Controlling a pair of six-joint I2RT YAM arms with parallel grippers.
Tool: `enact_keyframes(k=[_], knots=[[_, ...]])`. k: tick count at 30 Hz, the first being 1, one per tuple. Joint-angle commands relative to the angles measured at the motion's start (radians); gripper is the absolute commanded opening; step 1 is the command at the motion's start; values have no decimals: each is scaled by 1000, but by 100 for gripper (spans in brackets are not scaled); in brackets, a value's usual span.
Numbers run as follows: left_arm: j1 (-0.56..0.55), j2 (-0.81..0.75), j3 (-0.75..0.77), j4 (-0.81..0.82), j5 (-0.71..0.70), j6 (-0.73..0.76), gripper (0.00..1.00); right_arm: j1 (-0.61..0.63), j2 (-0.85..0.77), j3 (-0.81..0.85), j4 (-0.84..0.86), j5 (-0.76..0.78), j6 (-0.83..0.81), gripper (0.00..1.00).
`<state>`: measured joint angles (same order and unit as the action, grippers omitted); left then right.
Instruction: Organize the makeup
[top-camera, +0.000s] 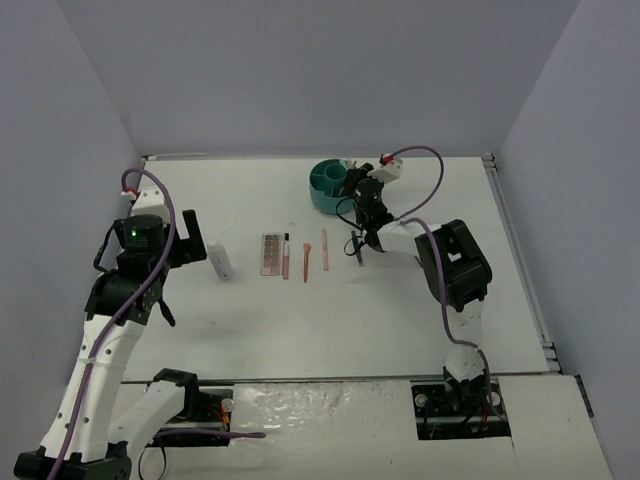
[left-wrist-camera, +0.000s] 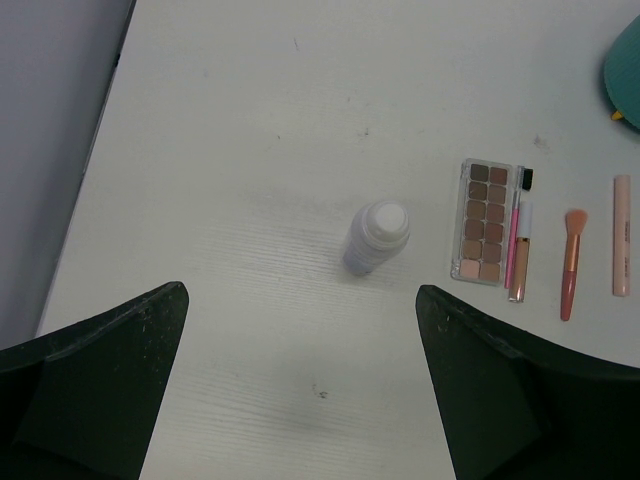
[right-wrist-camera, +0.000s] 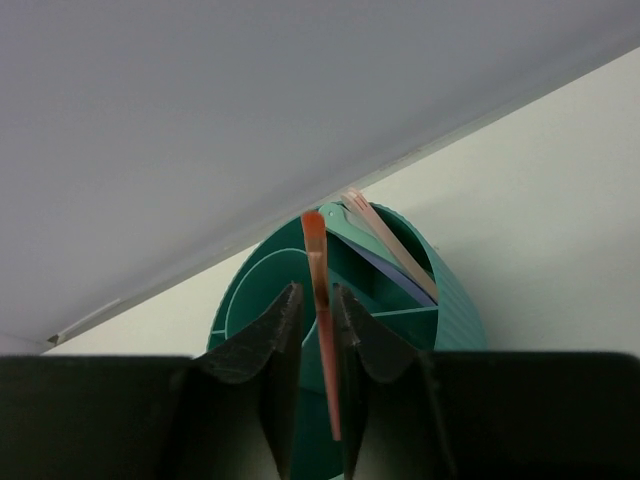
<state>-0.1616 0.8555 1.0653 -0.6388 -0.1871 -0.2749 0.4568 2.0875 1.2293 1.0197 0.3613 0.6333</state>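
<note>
Orange stick (right-wrist-camera: 317, 255) within tight right claw (right-wrist-camera: 315, 293)

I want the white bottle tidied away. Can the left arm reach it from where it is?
Probably yes. The left gripper hangs open high up, to the left of the white bottle, and nothing stands between them; the palette lies off to one side.

Light is bright, even and soft from overhead — the white table (top-camera: 300, 320) is almost washed out, and at six o'clock in the top view the near strip is mottled with glare. Shadows are pale and short. In both wrist views the close fingers (left-wrist-camera: 90, 380) are dark and soft-edged; the orange stick (right-wrist-camera: 322, 330) reads sharper.
</note>
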Motion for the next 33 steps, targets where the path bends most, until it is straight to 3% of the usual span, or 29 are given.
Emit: enact_keyframes(k=[1,5,12,21,33], knots=[[7,-2,16,51,-2,-16,97,-7,-19,42,111,8,16,23],[5,-4,16,53,-2,-17,97,-7,-35,26,111,5,11,37],[7,-6,16,51,-2,-15,97,-3,-135,-10,14,-5,-27,42],[10,-9,18,51,6,-15,97,90,-294,144,-708,-34,-246,53],[17,-2,18,49,9,-17,97,241,-206,174,-1062,-188,-205,55]])
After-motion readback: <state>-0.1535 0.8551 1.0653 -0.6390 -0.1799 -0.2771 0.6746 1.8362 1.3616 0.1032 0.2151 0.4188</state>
